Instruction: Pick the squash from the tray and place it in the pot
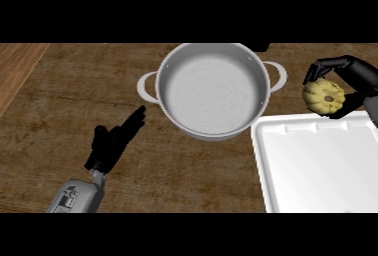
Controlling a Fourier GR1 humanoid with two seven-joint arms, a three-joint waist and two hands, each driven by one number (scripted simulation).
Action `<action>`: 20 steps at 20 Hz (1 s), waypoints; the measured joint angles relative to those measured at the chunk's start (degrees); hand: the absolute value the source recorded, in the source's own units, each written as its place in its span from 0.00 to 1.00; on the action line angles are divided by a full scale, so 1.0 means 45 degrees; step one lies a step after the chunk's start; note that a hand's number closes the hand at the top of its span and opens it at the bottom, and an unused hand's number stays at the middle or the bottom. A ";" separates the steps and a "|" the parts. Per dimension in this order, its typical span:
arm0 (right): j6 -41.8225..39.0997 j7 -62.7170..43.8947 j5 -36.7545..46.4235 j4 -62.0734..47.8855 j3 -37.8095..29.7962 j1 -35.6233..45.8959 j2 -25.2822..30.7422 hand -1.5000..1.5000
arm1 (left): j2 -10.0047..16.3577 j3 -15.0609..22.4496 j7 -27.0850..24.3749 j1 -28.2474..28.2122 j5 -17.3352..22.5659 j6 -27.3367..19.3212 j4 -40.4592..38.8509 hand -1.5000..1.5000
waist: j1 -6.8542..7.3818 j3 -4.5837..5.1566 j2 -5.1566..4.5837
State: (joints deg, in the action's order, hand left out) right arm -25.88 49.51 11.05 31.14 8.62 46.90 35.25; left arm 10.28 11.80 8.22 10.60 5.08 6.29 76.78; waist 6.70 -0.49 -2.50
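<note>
A pale yellow ridged squash (324, 97) hangs at the far right, above the counter between the pot and the tray's top edge. My right hand (351, 75) is shut on it, fingers curled over its top and thumb under it. The silver pot (168, 75) stands at the top middle, its inside bare, with a handle on each side. The white tray (317, 165) lies at the lower right with nothing on it. My left hand (112, 142) rests open at the lower left, fingers pointing toward the pot.
Dark wooden counter (66, 100) spreads around the pot and tray. A lighter wooden strip (15, 65) runs along the upper left corner. The tray's left rim lies close to the pot's lower right side.
</note>
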 measured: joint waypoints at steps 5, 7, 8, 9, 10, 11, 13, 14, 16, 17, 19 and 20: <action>0.0507 0.0489 0.0150 -0.0187 0.0328 0.0836 0.0171 1.00 | 0.0003 -0.0157 -0.0009 0.0071 -0.0030 -0.0121 -0.0084 0.50 | -0.0141 0.0025 0.0057; 0.0607 0.0551 0.0234 -0.0338 0.0493 0.1279 0.0140 1.00 | -0.0008 -0.0127 -0.0085 -0.0038 -0.0086 -0.0127 -0.0127 0.50 | -0.0192 0.0038 0.0094; 0.0665 0.0539 0.0272 -0.0452 0.0545 0.1569 0.0092 1.00 | 0.0025 -0.0118 -0.0080 -0.0125 -0.0092 -0.0102 -0.0079 0.50 | -0.0192 0.0043 0.0114; 0.0711 0.0554 0.0319 -0.0535 0.0609 0.1851 0.0069 1.00 | 0.0027 -0.0133 -0.0063 -0.0151 -0.0080 -0.0091 -0.0096 0.50 | -0.0225 0.0050 0.0131; 0.0754 0.0547 0.0392 -0.0626 0.0716 0.2099 -0.0061 1.00 | 0.0030 -0.0201 -0.0080 -0.0105 -0.0059 -0.0088 -0.0184 0.50 | -0.0290 0.0058 0.0151; 0.0784 0.0541 0.0447 -0.0679 0.0809 0.2348 -0.0168 1.00 | 0.0046 -0.0228 -0.0038 -0.0122 -0.0074 -0.0117 -0.0168 0.50 | -0.0347 0.0063 0.0180; 0.0821 0.0446 0.0604 -0.0855 0.1015 0.2941 -0.0377 1.00 | 0.0086 -0.0282 0.0002 -0.0168 -0.0042 -0.0080 -0.0138 0.50 | -0.0395 0.0074 0.0213; 0.0822 0.0347 0.0676 -0.0919 0.1118 0.3280 -0.0526 1.00 | 0.0131 -0.0324 0.0028 -0.0121 -0.0023 -0.0036 -0.0127 0.50 | -0.0428 0.0077 0.0229; 0.0925 0.0307 0.0965 -0.1047 0.1442 0.3715 -0.0838 1.00 | 0.0077 -0.0353 -0.0038 -0.0191 -0.0045 -0.0083 -0.0172 0.50 | -0.0514 0.0088 0.0260; 0.1020 0.0265 0.1111 -0.1118 0.1590 0.3952 -0.1067 1.00 | -0.0047 -0.0300 -0.0068 -0.0198 -0.0136 -0.0201 -0.0256 0.50 | -0.0550 0.0090 0.0267; 0.1139 0.0140 0.1409 -0.1362 0.1852 0.4441 -0.1429 1.00 | 0.0054 -0.0408 0.0051 -0.0226 -0.0051 -0.0124 -0.0113 0.50 | -0.0591 0.0095 0.0292; 0.1233 0.0092 0.1570 -0.1414 0.2003 0.4624 -0.1675 1.00 | 0.0006 -0.0352 0.0079 -0.0335 -0.0096 -0.0178 0.0007 0.50 | -0.0625 0.0097 0.0315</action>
State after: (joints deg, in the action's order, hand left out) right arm -20.33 49.92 18.11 24.78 17.64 67.70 27.71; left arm 10.31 10.21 8.57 9.09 4.65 5.49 76.81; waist 3.89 -0.06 -1.08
